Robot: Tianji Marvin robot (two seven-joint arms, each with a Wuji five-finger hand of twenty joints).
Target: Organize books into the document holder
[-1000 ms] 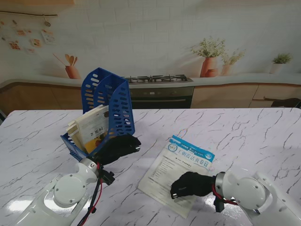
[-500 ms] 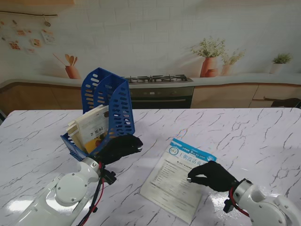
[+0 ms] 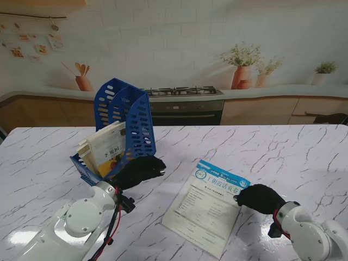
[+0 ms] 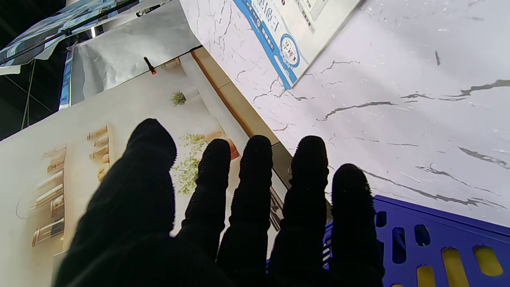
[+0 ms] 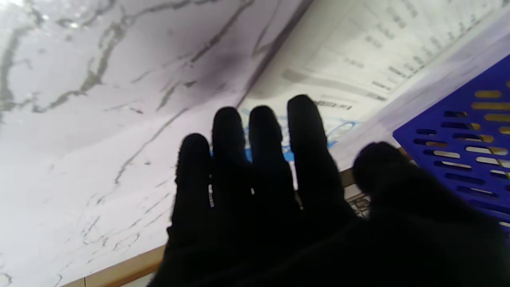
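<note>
A blue document holder (image 3: 128, 126) stands left of the table's middle with a yellow-and-white book (image 3: 106, 147) leaning in it. A white booklet with a blue title band (image 3: 209, 205) lies flat on the marble to its right. My left hand (image 3: 137, 169), in a black glove, rests by the holder's near right corner with its fingers (image 4: 255, 187) stretched out and holding nothing. My right hand (image 3: 259, 197) sits at the booklet's right edge, fingers (image 5: 259, 135) extended over the blue band, holding nothing. The holder's wall (image 5: 470, 131) shows in the right wrist view.
The white marble table (image 3: 283, 152) stretches around the objects. Behind its far edge hangs a printed kitchen backdrop (image 3: 217, 54).
My right hand slid off the booklet's middle toward its right edge and the arm swung right. The booklet shifted slightly to the right. The left hand stayed by the holder.
</note>
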